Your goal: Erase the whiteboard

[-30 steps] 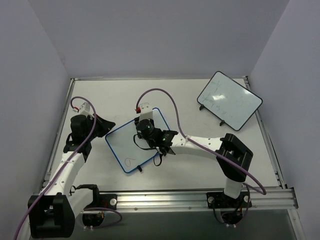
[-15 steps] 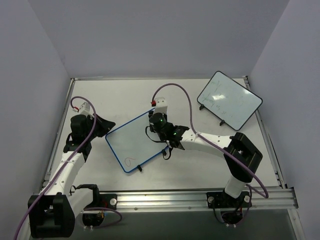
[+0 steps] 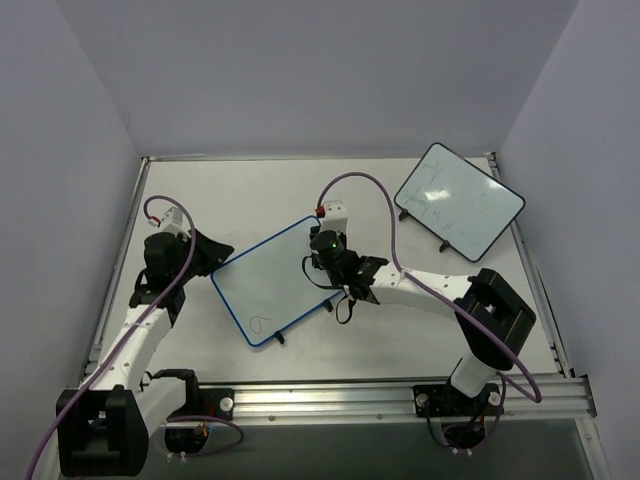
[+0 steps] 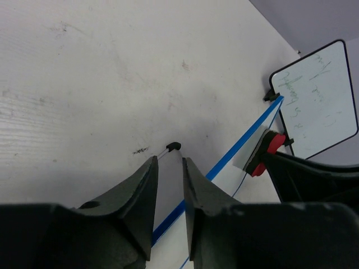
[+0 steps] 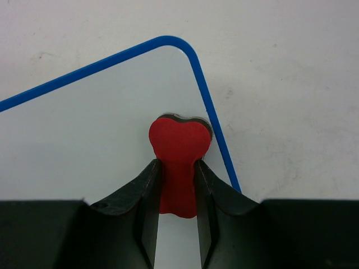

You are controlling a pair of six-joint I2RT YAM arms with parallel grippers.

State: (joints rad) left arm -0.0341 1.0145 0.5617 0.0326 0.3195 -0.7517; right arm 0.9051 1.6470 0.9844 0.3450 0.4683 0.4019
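Gripping a red eraser [image 5: 179,148], the right gripper [image 5: 178,168] is holding its two fingers closed on the eraser's narrow lower part, with the wider lobed end projecting ahead of the fingertips. The eraser is resting over the white surface of the whiteboard [image 3: 270,290], just inside its far right rounded corner and touching or almost touching the blue rim there.

The whiteboard is lying at an angle on the worktop [image 3: 230,190], between the two arms. Its far right corner is sitting under the right gripper and its left corner is meeting the left gripper [image 4: 170,165]. A small looped mark [image 3: 260,322] is showing on the whiteboard near its near corner, well apart from the eraser. The rest of the surface is appearing clean in the top view.

The left gripper is holding its fingers apart, with the blue rim of the whiteboard's left corner passing beneath them, so it is not clamping that edge. A small black foot [image 4: 174,146] of the whiteboard is sitting on the worktop just beyond the left fingertips.

A black-rimmed board [image 3: 458,200] with faint marks is standing well beyond the whiteboard's far right corner, clear of both grippers.
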